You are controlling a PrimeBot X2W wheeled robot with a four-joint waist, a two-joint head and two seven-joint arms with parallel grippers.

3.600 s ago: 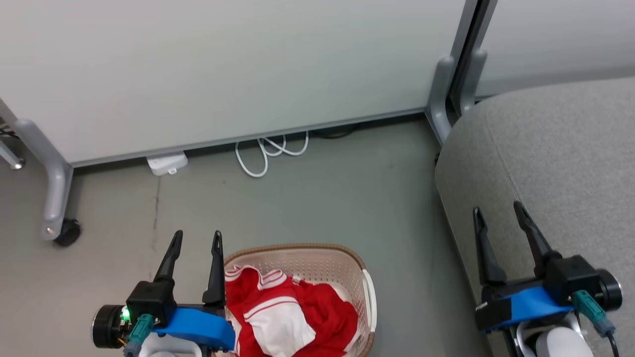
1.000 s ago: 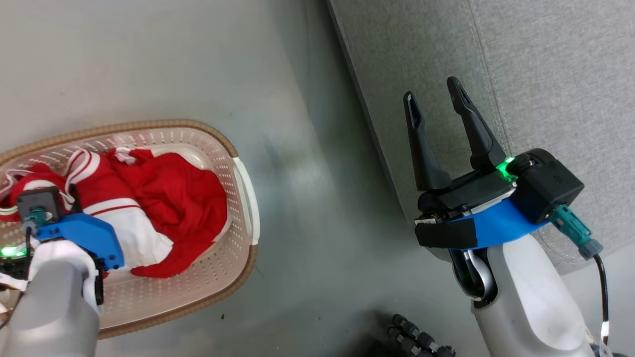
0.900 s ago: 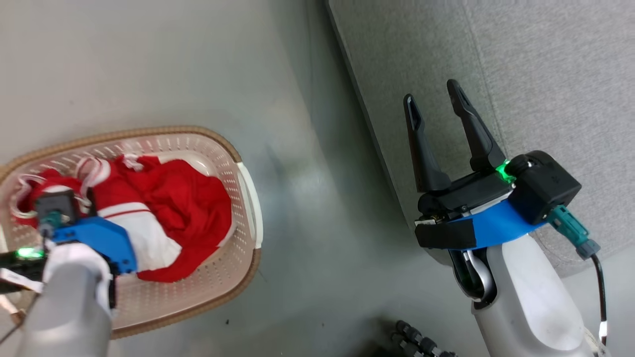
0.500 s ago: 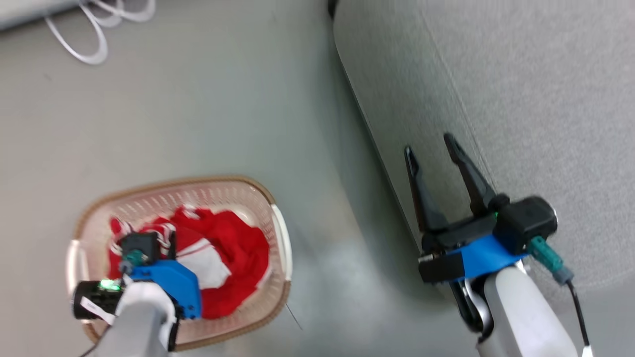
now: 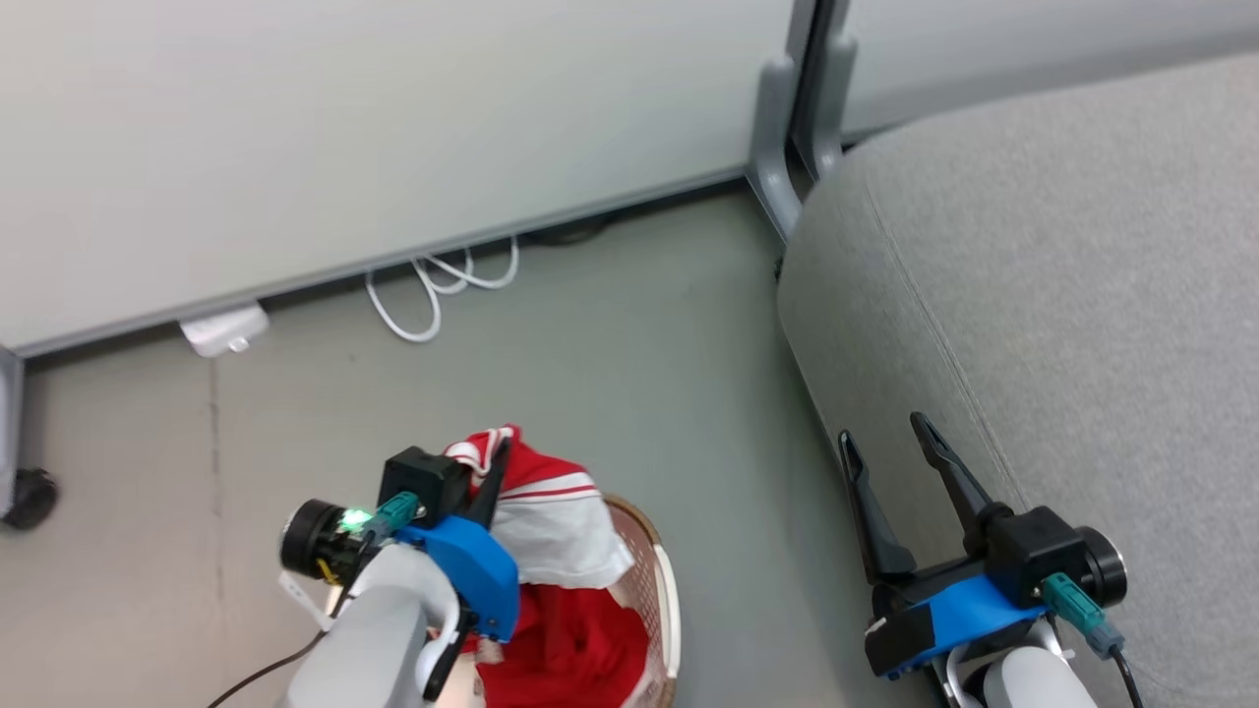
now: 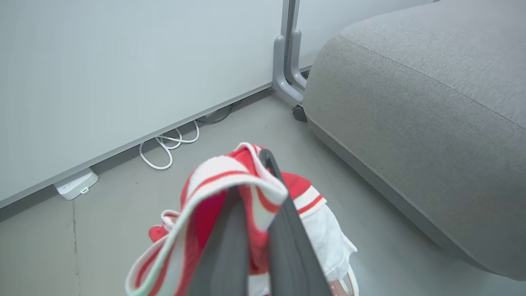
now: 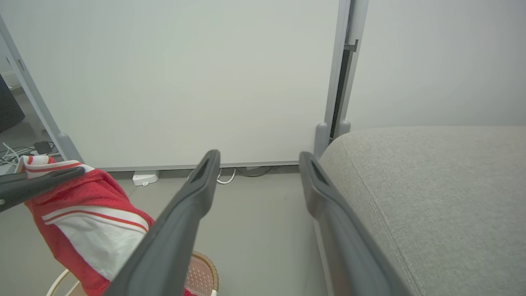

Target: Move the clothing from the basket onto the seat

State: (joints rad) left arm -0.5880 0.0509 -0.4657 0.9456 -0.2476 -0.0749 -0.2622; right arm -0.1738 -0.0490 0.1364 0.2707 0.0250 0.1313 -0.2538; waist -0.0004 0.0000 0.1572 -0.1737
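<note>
The room has a grey floor [image 5: 639, 344], a pale partition panel [image 5: 393, 128] behind it, and a white cable [image 5: 433, 295] lying in loops at the foot of the panel. My left gripper [image 6: 251, 176] is closed narrow on the red-and-white shirt [image 5: 551, 531]. The striped trim is folded over my fingertips, and the body of the shirt hangs down from them, so its long axis is vertical, toward the basket [image 5: 669, 610] below. In the right wrist view the low end of the shirt is hidden behind my own finger, so I cannot tell if it is free of the rim. The plain red shirt [image 5: 570, 649] lies inside the basket, under my left wrist. The seat [image 5: 1062, 295] is to the right of my left fingers, on the other side of a bare strip of floor, and its rounded edge runs away from me toward the panel. My right gripper [image 5: 882, 430] is spread wide and holds nothing. It hangs just at the near edge of the seat, much nearer to it than my left one. I judge that the coming move is a carry to the right and a little forward. The cloth must go over the edge of the seat, so I think the hanging end has to stay high enough not to catch on the rim or on the side of the seat.
</note>
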